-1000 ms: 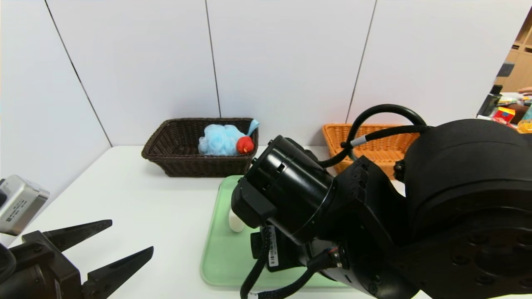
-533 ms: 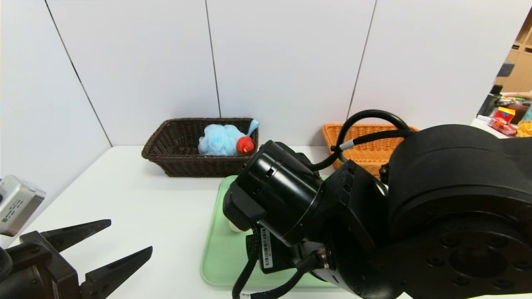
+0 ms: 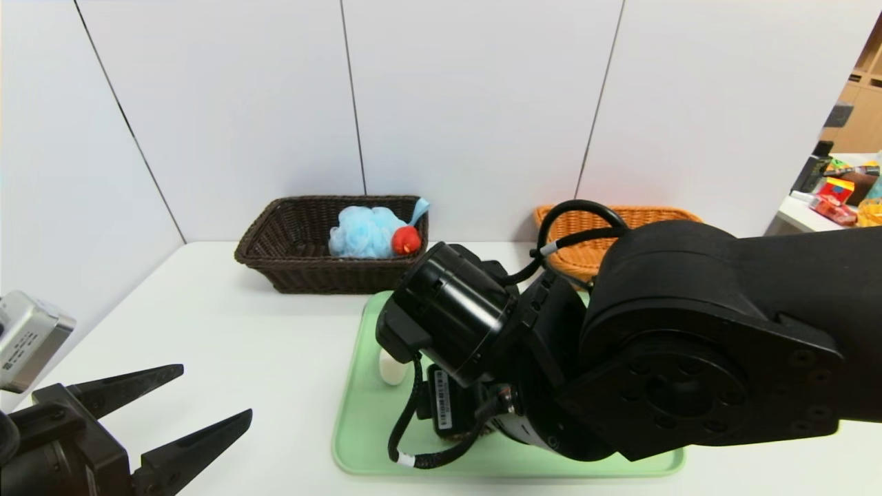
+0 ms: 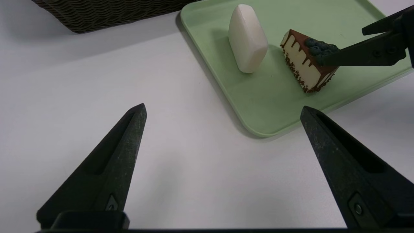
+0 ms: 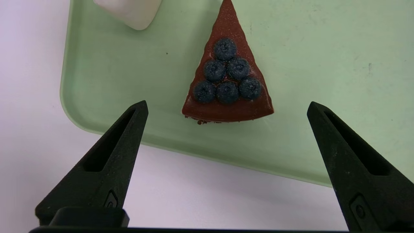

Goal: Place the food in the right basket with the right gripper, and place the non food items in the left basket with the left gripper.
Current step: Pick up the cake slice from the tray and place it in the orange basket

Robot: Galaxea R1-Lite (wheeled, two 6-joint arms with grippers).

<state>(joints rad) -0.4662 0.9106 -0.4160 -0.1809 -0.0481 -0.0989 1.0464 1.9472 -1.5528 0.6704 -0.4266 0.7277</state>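
Cake slice [image 5: 228, 71] on green tray [image 3: 386, 441], white soap to one side. Right end effector [image 5: 228, 103] above, fingers wide apart around open air. Soap [image 4: 247, 38] nearer the tray's edge. Left end effector [image 3: 217, 389], fingers apart, over bare white surface [image 3: 275, 358] beside tray.

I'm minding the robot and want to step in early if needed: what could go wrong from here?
The right gripper, open over the cake, might squash its blueberries if it closes too high. Its jaws could also catch the tray if lowered too far. The soap, lying near the cake, may get nudged.
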